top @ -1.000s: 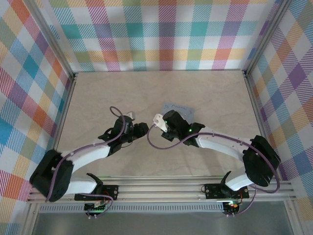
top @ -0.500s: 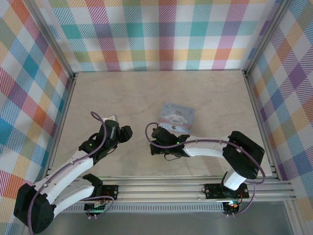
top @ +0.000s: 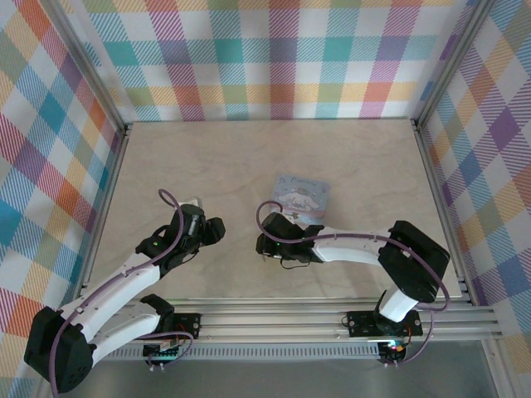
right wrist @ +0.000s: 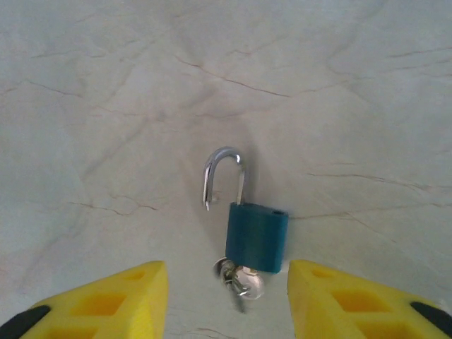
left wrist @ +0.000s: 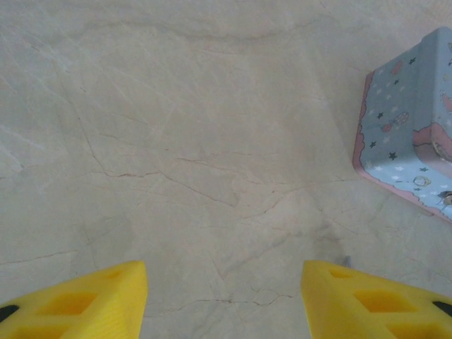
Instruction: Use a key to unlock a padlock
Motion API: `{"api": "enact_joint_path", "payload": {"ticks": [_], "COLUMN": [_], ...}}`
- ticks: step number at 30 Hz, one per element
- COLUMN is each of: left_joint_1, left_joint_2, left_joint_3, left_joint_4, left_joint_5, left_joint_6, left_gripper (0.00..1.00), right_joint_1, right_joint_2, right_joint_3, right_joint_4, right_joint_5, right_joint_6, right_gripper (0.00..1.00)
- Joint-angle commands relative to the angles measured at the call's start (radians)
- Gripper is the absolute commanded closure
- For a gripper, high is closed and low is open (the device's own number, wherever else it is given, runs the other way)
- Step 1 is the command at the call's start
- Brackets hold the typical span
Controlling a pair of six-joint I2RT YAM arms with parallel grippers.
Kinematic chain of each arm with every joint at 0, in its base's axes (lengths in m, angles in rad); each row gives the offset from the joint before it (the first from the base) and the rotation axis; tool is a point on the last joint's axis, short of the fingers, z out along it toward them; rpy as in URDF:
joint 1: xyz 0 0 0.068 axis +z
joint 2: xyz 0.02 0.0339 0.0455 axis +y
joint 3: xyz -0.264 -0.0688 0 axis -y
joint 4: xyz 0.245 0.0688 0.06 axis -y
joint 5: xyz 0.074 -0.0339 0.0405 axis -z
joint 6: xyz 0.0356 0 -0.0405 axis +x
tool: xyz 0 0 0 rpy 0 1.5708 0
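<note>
Padlock (right wrist: 257,236) is found lying flat on the worktop (right wrist: 106,85), low in the centre of the right wrist view, between the spread, empty jaws of the right gripper (right wrist: 224,296). Nearest the lens, the key (right wrist: 244,282) is seated in the body's lower end. Beyond it, the shackle (right wrist: 222,169) is sprung, with one leg free. The unlocking is judged done, and withdrawal is best made straight upward so that nothing is nudged. The left gripper (left wrist: 222,289) is held released over bare worktop, with the box (left wrist: 409,148) at upper right. Compared with a second earlier, the right arm has been lowered, and the right jaws, then clenched, have been parted.
</note>
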Motion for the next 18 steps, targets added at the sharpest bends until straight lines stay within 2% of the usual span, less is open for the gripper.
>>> {"api": "enact_joint_path", "payload": {"ticks": [1, 5, 8, 11, 13, 14, 18], "left_joint_1": [0.015, 0.023, 0.042, 0.065, 0.092, 0.106, 0.143], "left_joint_2": [0.003, 0.028, 0.051, 0.076, 0.093, 0.106, 0.159], "left_joint_3": [0.06, 0.164, 0.242, 0.297, 0.323, 0.34, 0.399], "left_joint_4": [-0.06, -0.131, -0.177, -0.197, -0.207, -0.219, -0.255], "left_joint_5": [-0.004, -0.037, -0.062, -0.103, -0.111, -0.119, -0.16], "left_joint_6": [0.044, 0.107, 0.178, 0.258, 0.302, 0.314, 0.365], "left_gripper": [0.4, 0.37, 0.36, 0.32, 0.24, 0.01, 0.0], "right_joint_1": [-0.002, -0.003, -0.007, -0.022, -0.037, -0.051, -0.165], "right_joint_2": [-0.084, -0.185, -0.279, -0.36, -0.413, -0.442, -0.55], "right_joint_3": [0.022, 0.038, 0.062, 0.082, 0.081, 0.073, -0.007], "right_joint_4": [-0.095, -0.173, -0.248, -0.31, -0.329, -0.325, -0.236], "right_joint_5": [0.056, 0.134, 0.231, 0.316, 0.383, 0.424, 0.508], "right_joint_6": [-0.003, -0.085, -0.195, -0.305, -0.383, -0.424, -0.61], "right_gripper": [0.47, 0.39, 0.17, 0.01, 0.0, 0.0, 0.0]}}
